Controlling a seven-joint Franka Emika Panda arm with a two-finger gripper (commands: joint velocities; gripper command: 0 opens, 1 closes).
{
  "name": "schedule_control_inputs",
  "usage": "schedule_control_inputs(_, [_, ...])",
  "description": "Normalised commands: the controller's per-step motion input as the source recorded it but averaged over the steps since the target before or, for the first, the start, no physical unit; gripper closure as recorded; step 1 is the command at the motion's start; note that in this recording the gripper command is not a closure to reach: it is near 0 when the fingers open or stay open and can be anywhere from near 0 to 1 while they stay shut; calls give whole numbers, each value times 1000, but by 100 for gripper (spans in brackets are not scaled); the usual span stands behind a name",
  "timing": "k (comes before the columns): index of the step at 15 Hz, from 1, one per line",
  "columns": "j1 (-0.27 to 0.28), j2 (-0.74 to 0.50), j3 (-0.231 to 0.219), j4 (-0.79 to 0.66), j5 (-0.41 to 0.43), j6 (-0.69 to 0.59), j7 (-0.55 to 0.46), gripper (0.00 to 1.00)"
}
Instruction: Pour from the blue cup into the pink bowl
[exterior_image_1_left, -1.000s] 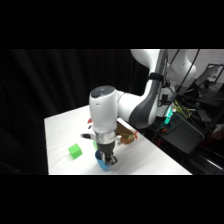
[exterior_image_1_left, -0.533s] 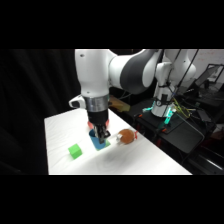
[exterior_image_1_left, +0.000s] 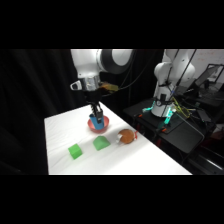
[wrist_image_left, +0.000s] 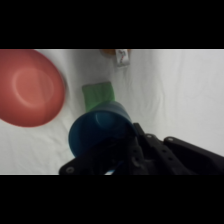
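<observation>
My gripper (exterior_image_1_left: 96, 116) comes down from above and is shut on the blue cup (exterior_image_1_left: 98, 121). In the side view the cup hangs in front of the pink bowl (exterior_image_1_left: 93, 127) near the table's far edge. In the wrist view the blue cup (wrist_image_left: 99, 131) shows its open mouth just ahead of the black linkage of my gripper (wrist_image_left: 116, 150). The pink bowl (wrist_image_left: 29, 88) lies to the cup's upper left there, shallow and round. I cannot tell whether the cup holds anything.
Two green blocks (exterior_image_1_left: 75, 151) (exterior_image_1_left: 101, 143) lie on the white table (exterior_image_1_left: 150, 162) in front of the bowl, one also in the wrist view (wrist_image_left: 98, 95). A brown-orange toy (exterior_image_1_left: 127, 136) lies to their right. A second robot (exterior_image_1_left: 165, 95) stands beyond the table.
The arm has carried the blue cup from the table's front, near the green blocks, up and back to the pink bowl. The blocks and toy stayed put.
</observation>
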Motion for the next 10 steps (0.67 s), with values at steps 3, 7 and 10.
schedule_control_inputs(3, [-293,-332,-75,-282,712,-266,-836,18])
schedule_control_inputs(7, [-285,-78,-132,-4,696,-486,-907,18])
schedule_control_inputs(10, [-157,183,-94,237,512,-605,-652,18])
